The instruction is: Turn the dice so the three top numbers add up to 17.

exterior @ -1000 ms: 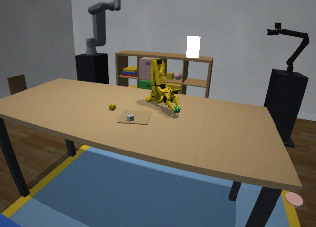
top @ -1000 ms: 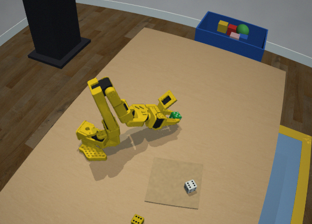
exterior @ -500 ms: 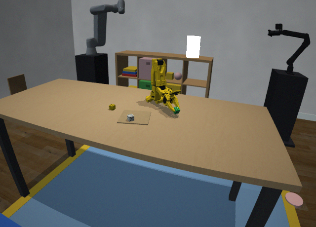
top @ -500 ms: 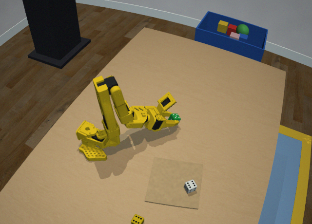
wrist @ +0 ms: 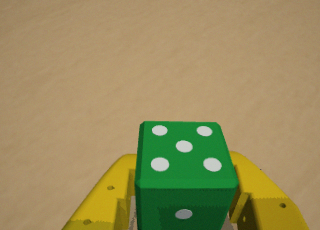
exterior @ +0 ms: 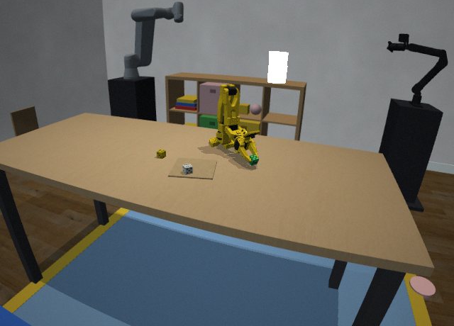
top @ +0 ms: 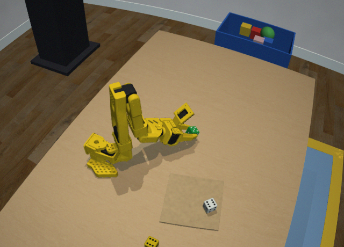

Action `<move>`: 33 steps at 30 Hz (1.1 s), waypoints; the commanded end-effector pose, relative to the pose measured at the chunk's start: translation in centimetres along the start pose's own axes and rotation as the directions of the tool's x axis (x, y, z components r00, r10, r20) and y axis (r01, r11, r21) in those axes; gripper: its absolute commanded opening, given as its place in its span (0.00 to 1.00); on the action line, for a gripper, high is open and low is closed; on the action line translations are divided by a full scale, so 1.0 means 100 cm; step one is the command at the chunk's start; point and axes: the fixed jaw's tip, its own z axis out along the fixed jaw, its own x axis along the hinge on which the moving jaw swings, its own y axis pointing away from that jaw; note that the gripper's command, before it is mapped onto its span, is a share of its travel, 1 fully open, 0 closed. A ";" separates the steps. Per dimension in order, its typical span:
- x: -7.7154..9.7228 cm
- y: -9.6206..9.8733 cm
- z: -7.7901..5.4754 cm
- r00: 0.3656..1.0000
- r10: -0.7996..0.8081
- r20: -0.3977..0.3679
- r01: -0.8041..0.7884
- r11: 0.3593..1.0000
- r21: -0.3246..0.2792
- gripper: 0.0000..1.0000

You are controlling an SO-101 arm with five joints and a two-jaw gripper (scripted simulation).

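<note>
Pale wooden table (top: 250, 106) (exterior: 293, 190), blue floor mat (exterior: 205, 271) below. Yellow gripper (top: 190, 132) (exterior: 252, 156) (wrist: 184, 190) pinching green cubic die (top: 192, 130) (exterior: 253, 159) (wrist: 185, 155), off thin tan square mat (top: 186, 200) (exterior: 205, 168) (white die (top: 210, 204) (exterior: 187, 169) on it).
</note>
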 end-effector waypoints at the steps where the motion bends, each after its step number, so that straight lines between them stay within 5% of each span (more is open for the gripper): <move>1: -0.008 0.003 0.003 0.999 0.006 0.044 -0.006 1.000 -0.011 0.00; 33: 0.001 0.003 0.007 0.999 0.006 0.044 -0.006 1.000 -0.011 0.00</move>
